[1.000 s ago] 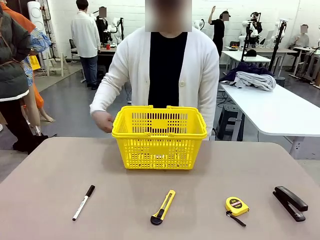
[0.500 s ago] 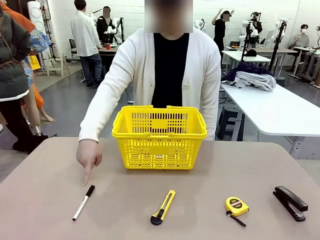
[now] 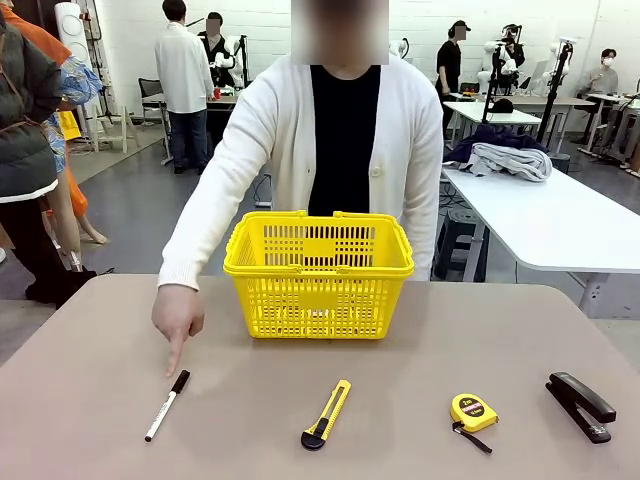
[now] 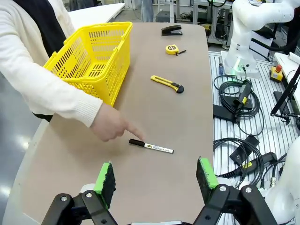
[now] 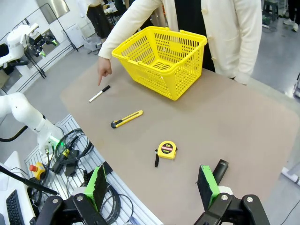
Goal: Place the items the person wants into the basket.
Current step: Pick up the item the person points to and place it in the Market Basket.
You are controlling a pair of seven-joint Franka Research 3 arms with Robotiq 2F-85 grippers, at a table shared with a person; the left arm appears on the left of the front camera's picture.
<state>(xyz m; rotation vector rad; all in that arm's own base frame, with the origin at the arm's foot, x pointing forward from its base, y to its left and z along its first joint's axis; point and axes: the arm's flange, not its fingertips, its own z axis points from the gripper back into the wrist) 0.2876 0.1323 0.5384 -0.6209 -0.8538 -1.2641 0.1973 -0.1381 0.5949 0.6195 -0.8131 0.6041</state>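
– While the person's hand (image 3: 178,318) points down at the table (image 3: 450,330), which item lies under the fingertip?
– It is the white marker with a black cap (image 3: 167,405), lying flat near the table's left front. Its cap end is just beside the forefinger; whether they touch I cannot tell.
– And the yellow basket (image 3: 318,305)?
– It stands upright at the far middle of the table, directly in front of the person and apart from the marker.
– What else lies there?
– Rightward from the marker along the near side lie a yellow-and-black utility knife (image 3: 327,414), a round yellow tape measure (image 3: 472,411) and the black stapler (image 3: 580,405).
– The grippers?
– The left gripper (image 4: 154,171) hangs over the near edge facing the marker, spread wide and empty. The right gripper (image 5: 152,177) hangs by the stapler, likewise wide and holding nothing
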